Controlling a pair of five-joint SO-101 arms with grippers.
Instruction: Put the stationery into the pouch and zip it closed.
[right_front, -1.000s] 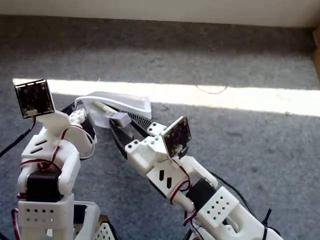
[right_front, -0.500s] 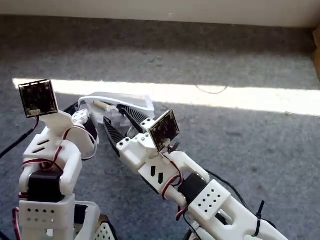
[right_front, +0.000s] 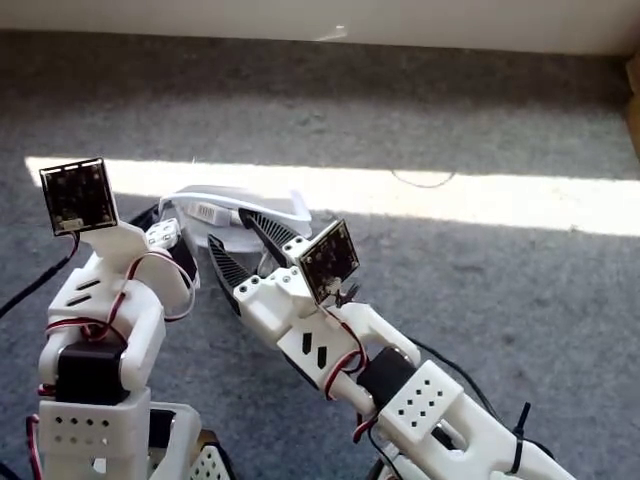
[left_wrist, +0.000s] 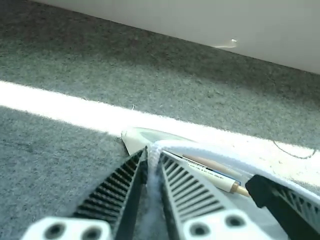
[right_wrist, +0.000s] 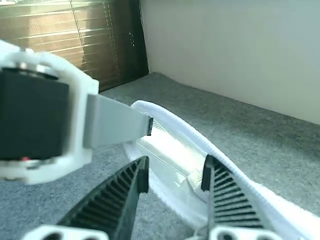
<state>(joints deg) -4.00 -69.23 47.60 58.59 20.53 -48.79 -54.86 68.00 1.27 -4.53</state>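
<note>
**A:** Nearest first: left hand (left_wrist: 152, 152) has its jaws almost together, pinched on the white rim of the pouch (left_wrist: 215, 152). Looks like a decent anchor.

**B:** And the right hand (right_wrist: 175, 166)?

**A:** Spread wide, nothing in it. It sits at the pouch mouth with the rim between its jaws. Can't tell if it's touching.

**B:** Where's the pouch in the high view?

**A:** Left of centre held up above the grey carpet (right_front: 480, 300), between the two hands. Its far edge meets the sunlit strip (right_front: 470, 200).

**B:** Contents?

**A:** A pencil (left_wrist: 212, 172) lies inside along the rim. My read: loading's done, zipping is next.

**B:** How should it go?

**A:** Left hand holds its pinch and stays still. Right hand closes on the pull only, not on the fabric. Then it draws straight along the rim, away from the anchor. If it lifts, the pouch folds and the zip could jam.

**B:** Where's the pull?

**A:** Right wrist view has a small white tab (right_wrist: 194, 180) on the rim by one jaw. Could be it, not sure. In the high view that spot is too small to read.

**B:** Other view differences?

**A:** Left wrist view gives the pinch itself and the pencil's tan body. In the high view the arm covers the pinch, but you get both arms' layout out to the far wall (right_front: 300, 15).
</note>
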